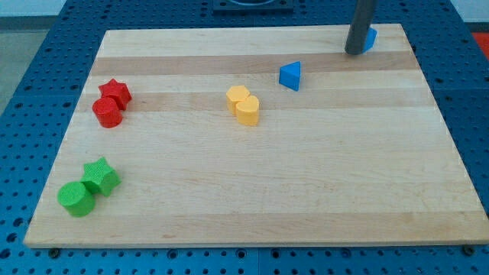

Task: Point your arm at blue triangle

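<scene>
The blue triangle [290,76] lies on the wooden board [306,176], right of centre near the view's top. My tip [354,52] rests on the board at the view's top right, about a block's width up and well to the right of the triangle, apart from it. The dark rod stands right against another blue block [370,38], whose shape is mostly hidden behind the rod.
Two yellow blocks [244,105] sit together left of the blue triangle. A red star [116,92] and a red cylinder [108,113] sit at the view's left. A green star [101,176] and a green cylinder [76,198] sit at the bottom left.
</scene>
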### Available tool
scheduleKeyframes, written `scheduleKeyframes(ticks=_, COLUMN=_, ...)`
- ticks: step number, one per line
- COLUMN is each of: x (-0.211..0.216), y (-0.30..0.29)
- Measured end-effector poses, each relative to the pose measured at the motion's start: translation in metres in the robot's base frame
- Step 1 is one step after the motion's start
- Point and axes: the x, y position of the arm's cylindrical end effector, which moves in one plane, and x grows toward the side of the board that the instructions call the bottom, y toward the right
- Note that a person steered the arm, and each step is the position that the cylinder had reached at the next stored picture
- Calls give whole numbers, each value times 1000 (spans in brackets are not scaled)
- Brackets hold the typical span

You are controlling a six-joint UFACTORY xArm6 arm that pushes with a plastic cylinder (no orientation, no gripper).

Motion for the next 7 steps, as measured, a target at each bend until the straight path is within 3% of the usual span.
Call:
scheduleKeyframes(ticks=4, x=-8, y=0)
scheduleKeyframes(ticks=7, x=67, y=-20)
